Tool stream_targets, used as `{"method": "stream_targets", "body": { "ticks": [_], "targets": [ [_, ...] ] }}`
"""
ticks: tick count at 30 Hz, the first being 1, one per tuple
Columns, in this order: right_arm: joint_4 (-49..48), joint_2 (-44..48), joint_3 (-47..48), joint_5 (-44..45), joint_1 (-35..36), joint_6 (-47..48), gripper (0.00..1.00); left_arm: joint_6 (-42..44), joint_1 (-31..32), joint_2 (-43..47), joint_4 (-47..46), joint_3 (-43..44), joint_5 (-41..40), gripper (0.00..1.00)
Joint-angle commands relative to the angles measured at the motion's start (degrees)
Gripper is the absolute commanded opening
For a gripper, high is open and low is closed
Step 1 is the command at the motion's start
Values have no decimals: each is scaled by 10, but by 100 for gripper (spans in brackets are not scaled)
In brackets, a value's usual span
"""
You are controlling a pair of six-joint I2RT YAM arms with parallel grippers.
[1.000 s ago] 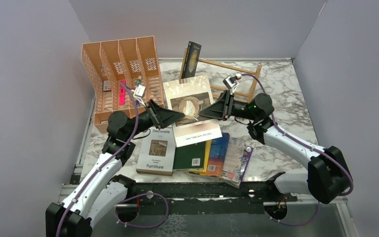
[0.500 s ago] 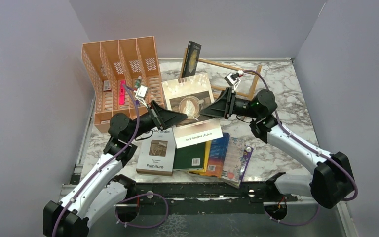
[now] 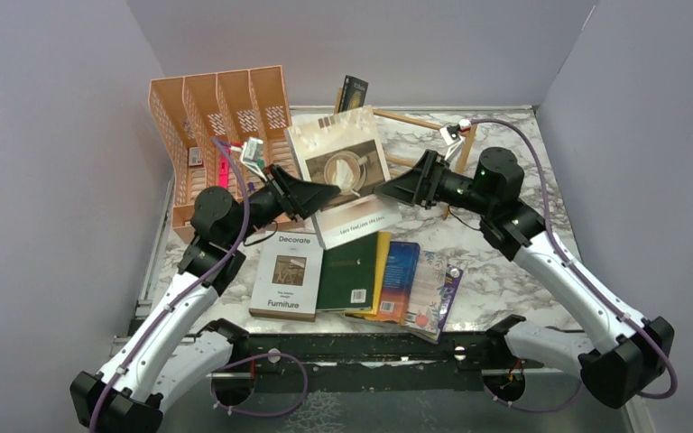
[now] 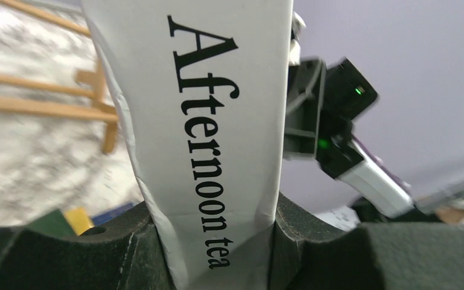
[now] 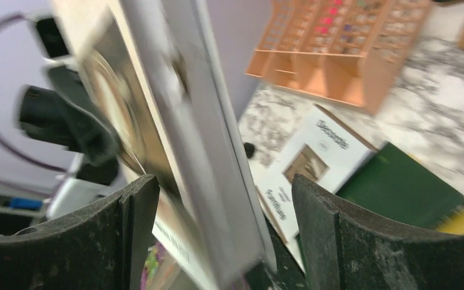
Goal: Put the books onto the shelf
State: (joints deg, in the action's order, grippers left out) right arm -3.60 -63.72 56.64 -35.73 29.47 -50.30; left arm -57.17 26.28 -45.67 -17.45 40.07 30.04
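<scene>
Looks like a robotics lab test booth: closed in on three sides by plain grey panels (image 3: pixel 54 135), floored with a marble-patterned counter (image 3: pixel 523 180), fitted with a left arm (image 3: pixel 176 307) and right arm (image 3: pixel 568 280) on a black rail (image 3: pixel 370 347), purple cables (image 3: pixel 541 153) trailing.

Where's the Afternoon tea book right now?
Top view, centre: the Afternoon tea book is clamped at its left edge by the left gripper, tilted, just in front of the wooden shelf.

Marble table (image 3: pixel 478 280) bears perhaps six books (image 3: pixel 352 281), organiser (image 3: pixel 217 135), wooden shelf (image 3: pixel 406 115).
</scene>
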Motion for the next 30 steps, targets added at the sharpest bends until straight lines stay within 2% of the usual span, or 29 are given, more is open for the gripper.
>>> {"method": "stream_targets", "body": {
  "ticks": [1,12,23,30],
  "targets": [
    [172,60,1,108,-5,91,85,174,2,-44,131,106,-97,24],
    [262,192,-27,182,-5,140,85,300,3,-243,122,270,-97,24],
    [299,196,-47,187,-5,204,85,392,5,-416,101,409,-114,25],
    [307,195,-61,239,-5,223,85,462,11,-519,132,509,-168,25]
  ]
}}
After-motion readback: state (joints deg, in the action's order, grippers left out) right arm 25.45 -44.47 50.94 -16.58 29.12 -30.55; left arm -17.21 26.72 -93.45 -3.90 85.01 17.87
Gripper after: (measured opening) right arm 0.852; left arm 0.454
